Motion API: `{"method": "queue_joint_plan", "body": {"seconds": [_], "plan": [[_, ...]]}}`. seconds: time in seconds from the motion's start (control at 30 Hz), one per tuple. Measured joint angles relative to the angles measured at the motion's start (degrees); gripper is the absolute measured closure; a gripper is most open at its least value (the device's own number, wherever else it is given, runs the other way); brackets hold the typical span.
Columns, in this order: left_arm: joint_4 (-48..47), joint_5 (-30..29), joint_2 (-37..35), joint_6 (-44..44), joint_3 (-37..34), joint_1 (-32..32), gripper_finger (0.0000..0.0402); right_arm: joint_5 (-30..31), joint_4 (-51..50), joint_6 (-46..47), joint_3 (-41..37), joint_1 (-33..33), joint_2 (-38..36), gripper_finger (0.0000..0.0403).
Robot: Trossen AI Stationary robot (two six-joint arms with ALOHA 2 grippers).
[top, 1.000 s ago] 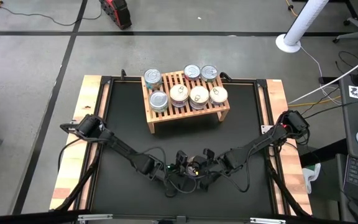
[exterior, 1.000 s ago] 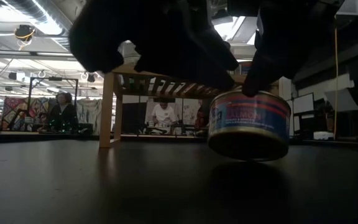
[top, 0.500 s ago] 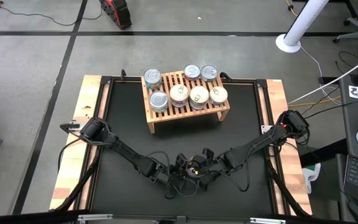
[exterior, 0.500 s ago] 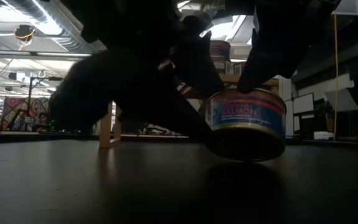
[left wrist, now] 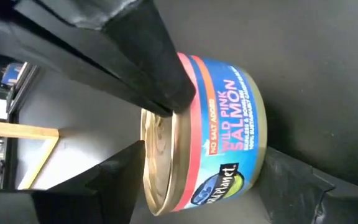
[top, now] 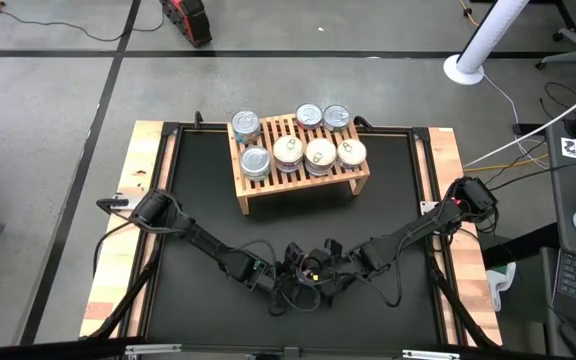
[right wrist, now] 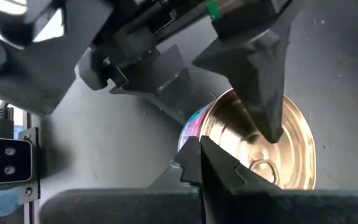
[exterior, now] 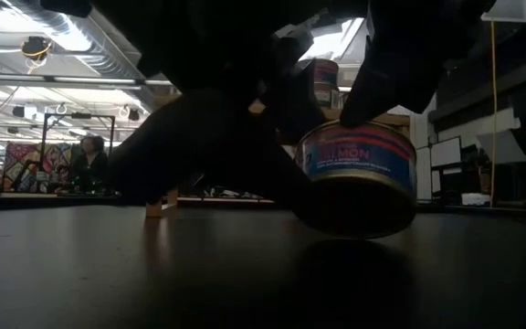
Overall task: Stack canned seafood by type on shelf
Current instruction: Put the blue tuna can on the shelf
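Observation:
A flat salmon can with a blue and red label and a gold lid is held up above the table's near part, slightly tilted in the low view. My left gripper is open; one finger reaches over the lid and the other stands at the base side. My right gripper is shut on the lid's edge. The light-wood shelf stands at the far side with several cans on its slatted top. My left gripper has the can between its fingers, lid side and base side, coming in level from the table's left; I cannot tell whether either finger touches it. My right gripper holds the can up by the lid's rim, slanting down from the table's right.
Both arms cross low over the near middle of the black tabletop. Wooden side rails run along both sides. A person sits in the room far behind the table.
My left gripper has dropped and moved right toward the can, its fingers passing around the can's lid and base. The can has shifted slightly toward the left gripper. My right gripper has stayed on the lid's edge.

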Motion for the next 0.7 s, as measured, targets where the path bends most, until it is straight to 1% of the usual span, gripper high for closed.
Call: {"method": "queue_joint_plan", "body": {"seconds": [0.13,0.2,0.27,0.43,0.47,0.57,0.7], "plan": [[-0.2,-0.1,0.0,-1.7,0.0,0.2,0.0122,-0.4,0.0,0.0,0.0,0.0,0.0,0.0403],[-0.2,-0.2,0.0,-1.6,0.0,0.0,0.0131,-1.7,0.0,0.0,0.0,0.0,0.0,0.0403],[-0.2,-0.2,0.0,-1.5,0.0,-0.4,0.0149,-2.2,0.0,0.0,0.0,0.0,0.0,0.0402],[-0.2,-0.4,0.0,-1.3,0.0,-1.1,0.021,-3.0,0.3,0.0,0.0,0.0,-0.2,0.0393],[-0.1,-0.5,0.0,-1.3,0.0,-1.3,0.0217,-3.3,0.4,0.0,0.1,-0.1,-0.2,0.0389],[-0.1,-0.4,0.0,-1.3,0.0,-1.5,0.0217,-3.8,0.6,0.0,0.1,0.0,-0.2,0.0371],[-0.1,-0.5,0.0,-1.5,0.0,-1.6,0.0217,-3.3,0.6,0.0,0.1,0.0,-0.1,0.0327]]}}
